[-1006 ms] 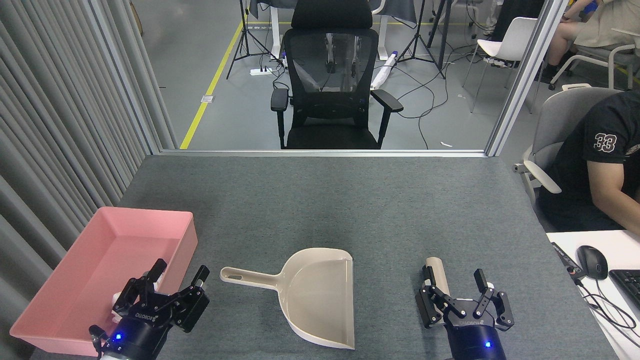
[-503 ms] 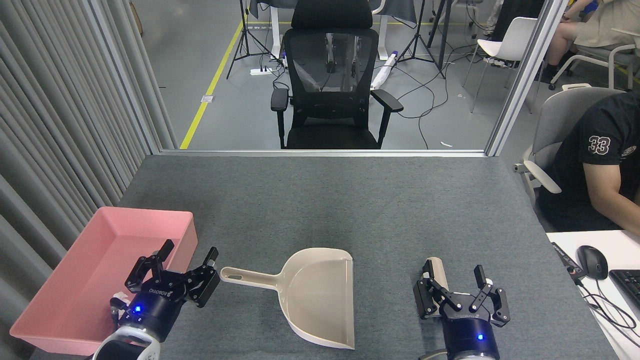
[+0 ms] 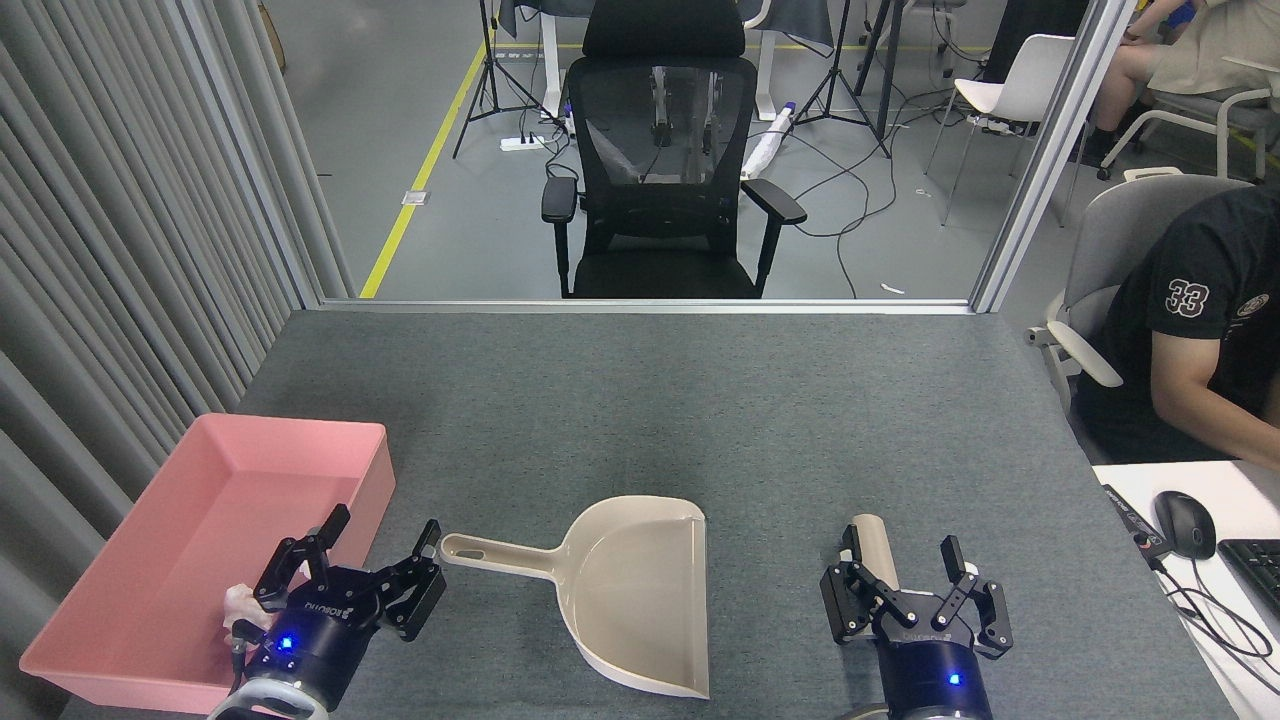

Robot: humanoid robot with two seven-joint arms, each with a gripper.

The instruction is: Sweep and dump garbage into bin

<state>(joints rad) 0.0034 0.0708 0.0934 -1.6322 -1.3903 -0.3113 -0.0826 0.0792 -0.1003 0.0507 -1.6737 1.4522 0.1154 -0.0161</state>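
Note:
The pink bin stands at the table's near left. A white crumpled wad of garbage lies inside it, partly hidden behind my left gripper. That gripper is open over the bin's near right corner, just left of the handle of the beige dustpan. The dustpan lies flat and bare in the near middle. My right gripper is open at the near right, and a beige cylindrical handle lies on the table below it, not gripped.
A person in a black shirt sits at the right beside a white desk with a mouse and keyboard. A black office chair stands beyond the table's far edge. Grey curtain panels line the left side.
My left gripper has moved only slightly and is still over the bin's near right corner, partly hiding the wad. My right gripper has drawn back a little.

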